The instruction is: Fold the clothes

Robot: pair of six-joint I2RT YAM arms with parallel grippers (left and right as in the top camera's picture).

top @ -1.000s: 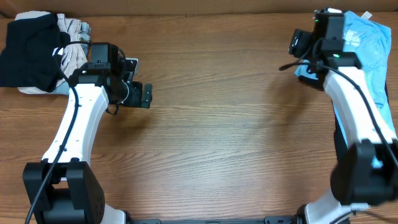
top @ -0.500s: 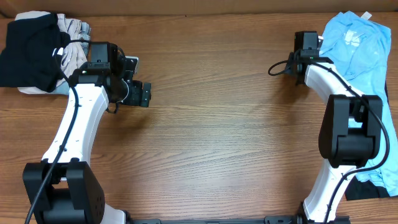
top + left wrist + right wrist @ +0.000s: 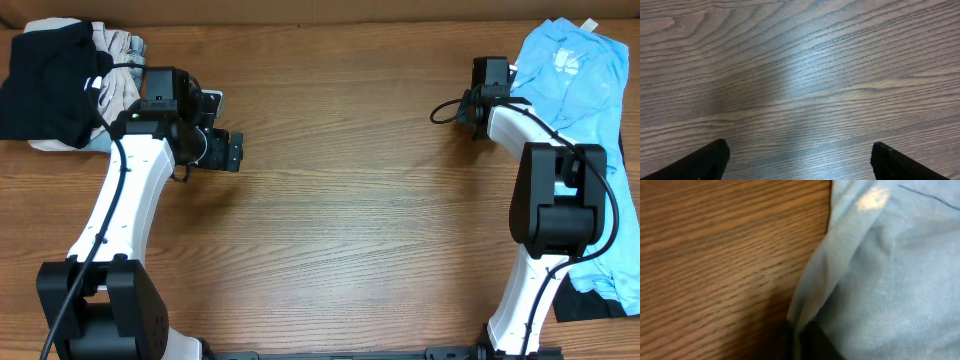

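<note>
The light blue T-shirt (image 3: 575, 80) lies crumpled at the far right of the table, with white lettering near its top. My right gripper (image 3: 506, 82) is down at the shirt's left edge. In the right wrist view its dark fingers (image 3: 820, 342) are pinched together on a fold of the blue fabric (image 3: 880, 280), so my right gripper (image 3: 800, 332) is shut on it. A black shirt (image 3: 45, 80) lies bunched at the far left corner. My left gripper (image 3: 232, 152) hovers open over bare wood to the right of that pile, and the left wrist view shows my left gripper (image 3: 800, 150) with nothing between its fingers.
A pale patterned garment (image 3: 120, 50) lies next to the black shirt at the back left. More dark cloth (image 3: 590, 300) lies under the right arm at the table's right edge. A cardboard wall runs along the back of the wooden table (image 3: 340, 200).
The right arm has dropped from above the blue T-shirt to its left edge, and its jaws have closed on the fabric. The left arm has stayed in place.
</note>
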